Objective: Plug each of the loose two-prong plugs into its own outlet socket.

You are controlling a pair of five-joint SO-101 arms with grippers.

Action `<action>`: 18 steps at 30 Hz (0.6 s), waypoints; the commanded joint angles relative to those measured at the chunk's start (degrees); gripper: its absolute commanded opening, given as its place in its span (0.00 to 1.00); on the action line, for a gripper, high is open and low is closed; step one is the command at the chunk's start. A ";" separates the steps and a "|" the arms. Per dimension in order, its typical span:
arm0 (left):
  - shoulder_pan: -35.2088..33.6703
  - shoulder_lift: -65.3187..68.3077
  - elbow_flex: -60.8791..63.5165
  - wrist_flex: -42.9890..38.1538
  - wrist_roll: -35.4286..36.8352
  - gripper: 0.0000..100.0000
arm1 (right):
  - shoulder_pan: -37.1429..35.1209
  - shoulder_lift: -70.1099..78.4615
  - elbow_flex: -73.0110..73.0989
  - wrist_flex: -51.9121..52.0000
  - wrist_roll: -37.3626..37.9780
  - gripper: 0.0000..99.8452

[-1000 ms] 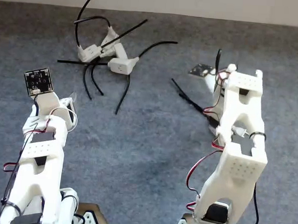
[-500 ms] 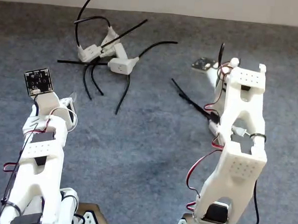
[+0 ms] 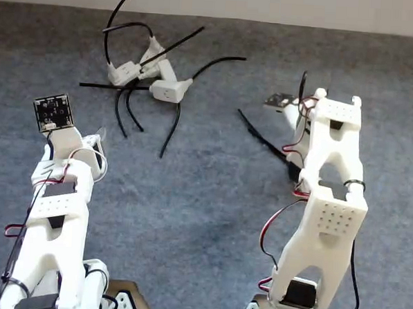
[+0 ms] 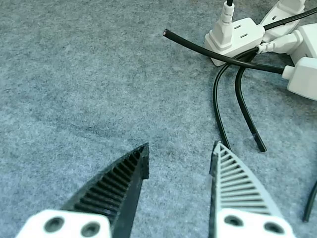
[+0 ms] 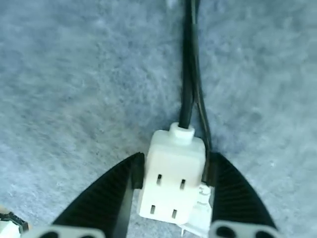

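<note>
**One socket gripped, four in the heap**

The left gripper (image 4: 178,158) hung just short of the heap, its two fingers spread wide with nothing between them. The heap (image 3: 170,90) counted four white socket blocks tangled with several black cords (image 4: 233,99). A white plug (image 4: 226,22) stood on one block. Well right of the heap, over grey carpet (image 3: 205,189), the right gripper (image 5: 174,161) clamped a fifth outlet socket (image 5: 171,191): white, boxy, four slots, one black cord at its end.

2 white plastic arms (image 3: 51,215) carry red and black wires (image 3: 262,244); left gripper (image 4: 181,145) has 1 black, 1 white ribbed finger.
</note>
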State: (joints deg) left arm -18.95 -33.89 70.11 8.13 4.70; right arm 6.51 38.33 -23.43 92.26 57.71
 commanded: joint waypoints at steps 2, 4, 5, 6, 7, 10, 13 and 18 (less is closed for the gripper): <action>0.57 -0.75 -0.13 -1.41 0.53 0.21 | -0.92 -0.66 -1.63 0.13 -2.29 0.14; 0.57 -0.75 -0.13 -1.41 0.53 0.21 | -1.19 -1.10 -2.07 0.13 -3.16 0.14; 0.57 -0.75 -0.13 -1.41 0.53 0.21 | -1.27 -1.71 -2.68 0.22 -3.69 0.14; 0.57 -0.75 -0.13 -1.41 0.53 0.21 | -1.27 -2.59 -3.38 0.40 -4.40 0.14; 0.57 -0.75 -0.13 -1.41 0.53 0.21 | -1.36 -3.56 -4.26 0.84 -5.01 0.14; 0.57 -0.75 -0.13 -1.41 0.53 0.21 | -2.42 -6.90 -8.84 4.26 -5.54 0.14; 0.57 -0.75 -0.13 -1.41 0.53 0.21 | -4.35 -10.42 -12.53 8.92 -5.54 0.14; 0.57 -0.75 -0.13 -1.41 0.53 0.21 | -8.31 -16.22 -12.97 8.84 -9.58 0.14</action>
State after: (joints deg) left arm -18.95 -33.89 70.11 8.13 4.70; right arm 1.05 28.31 -34.24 98.86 50.51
